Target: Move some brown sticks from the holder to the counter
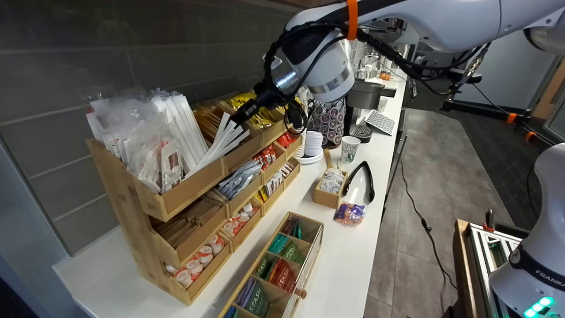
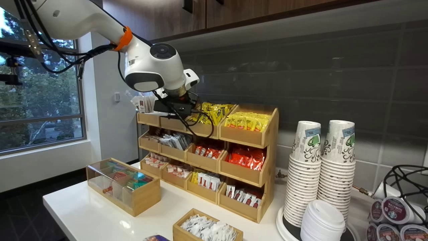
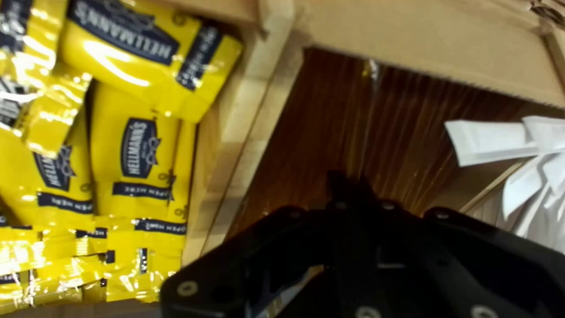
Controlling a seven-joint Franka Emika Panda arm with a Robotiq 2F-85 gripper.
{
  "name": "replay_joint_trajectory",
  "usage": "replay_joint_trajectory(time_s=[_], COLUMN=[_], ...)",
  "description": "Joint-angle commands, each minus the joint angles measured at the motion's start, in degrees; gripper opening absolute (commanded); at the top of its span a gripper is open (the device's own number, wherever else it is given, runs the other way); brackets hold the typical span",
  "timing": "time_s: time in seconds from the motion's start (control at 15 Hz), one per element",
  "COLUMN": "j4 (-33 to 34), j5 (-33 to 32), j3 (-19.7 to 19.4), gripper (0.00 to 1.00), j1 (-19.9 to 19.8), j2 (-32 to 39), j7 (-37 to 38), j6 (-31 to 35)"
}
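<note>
The brown sticks (image 1: 207,117) stand in a top-tier compartment of the light-wood holder (image 1: 245,149). In the wrist view they fill the dark compartment (image 3: 410,115) beside the wooden divider. My gripper (image 3: 350,179) reaches into them, its fingertips close together with a thin pale-brown stick between them; how many it holds I cannot tell. In an exterior view the gripper (image 1: 239,116) sits at this compartment, right against white wrapped strips. In an exterior view the gripper (image 2: 164,107) hides the sticks on the holder (image 2: 245,135). The white counter (image 1: 340,260) lies below.
Yellow packets (image 3: 137,150) fill the adjoining compartment. A white wrapped bundle (image 1: 181,128) leans on the other side. A tea tray (image 1: 304,265), a sachet box (image 1: 331,185) and black tongs (image 1: 371,190) stand on the counter. Stacked cups (image 2: 302,187) stand beside the holder. A cabinet (image 2: 254,13) hangs above.
</note>
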Motion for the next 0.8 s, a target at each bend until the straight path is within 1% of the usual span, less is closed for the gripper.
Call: replay_joint_trajectory(time_s=[0.0,0.33,0.73], j4=[-0.1,-1.1,-4.8], j5=[0.6,0.3,-1.3], j3=[0.1,-0.3,-0.7], gripper=[0.01,0.01,0.01], j1=[0.1,0.4,1.3], j2=[-0.4,-2.2,-6.4], j7=[0.0,0.4,0.8], j6=[0.9,1.7,5.4])
